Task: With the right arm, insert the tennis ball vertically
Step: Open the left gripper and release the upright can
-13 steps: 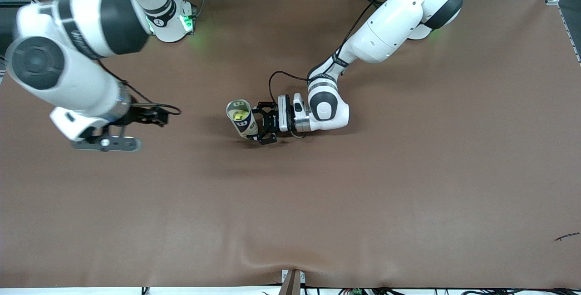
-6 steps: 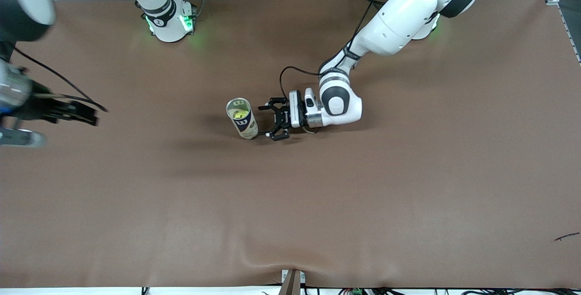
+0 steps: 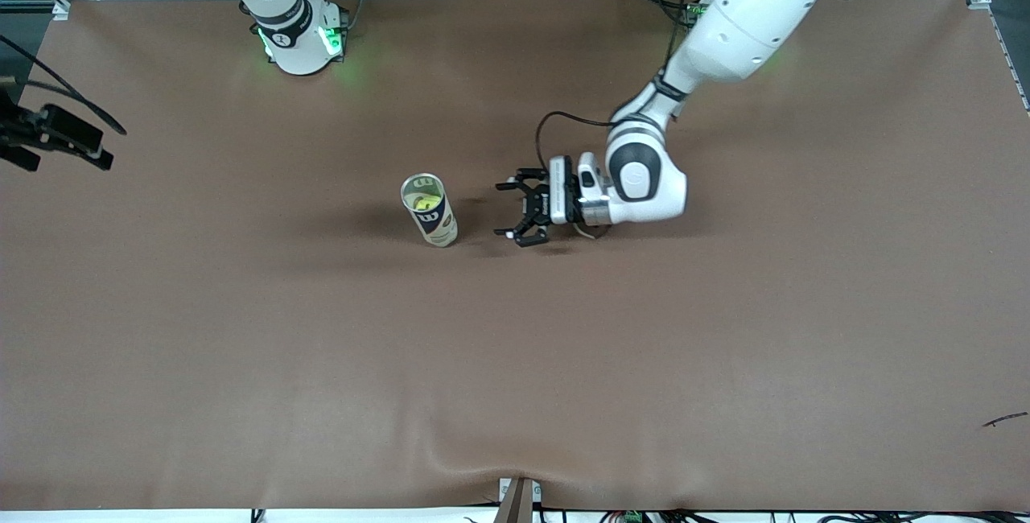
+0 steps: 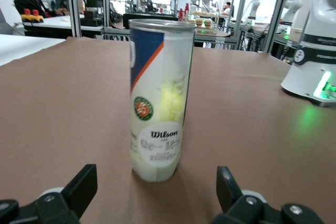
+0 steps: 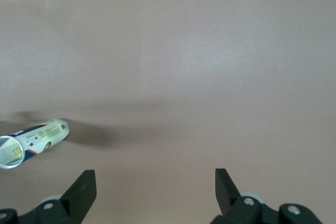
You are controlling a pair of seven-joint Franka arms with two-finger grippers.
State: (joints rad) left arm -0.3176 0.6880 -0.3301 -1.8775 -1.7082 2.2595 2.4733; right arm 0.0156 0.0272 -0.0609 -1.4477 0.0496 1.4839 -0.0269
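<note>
A clear tennis ball can (image 3: 430, 211) with a blue and white Wilson label stands upright on the brown table. A yellow-green tennis ball (image 3: 423, 203) lies inside it and shows through the wall in the left wrist view (image 4: 171, 98). My left gripper (image 3: 509, 211) is open and empty, low over the table beside the can, toward the left arm's end, and apart from it. The can (image 4: 159, 93) stands between its spread fingers, farther out. My right gripper (image 5: 155, 179) is open and empty, high over bare table. Its hand (image 3: 64, 141) shows at the view's edge.
The brown mat (image 3: 563, 362) covers the whole table, with a ripple at the edge nearest the front camera. The right arm's base (image 3: 299, 40) stands at the farthest edge. In the right wrist view the can (image 5: 31, 137) shows small, off to one side.
My left gripper has drawn back from the can toward the left arm's end, leaving it standing. My right arm has swung away toward its own end of the table.
</note>
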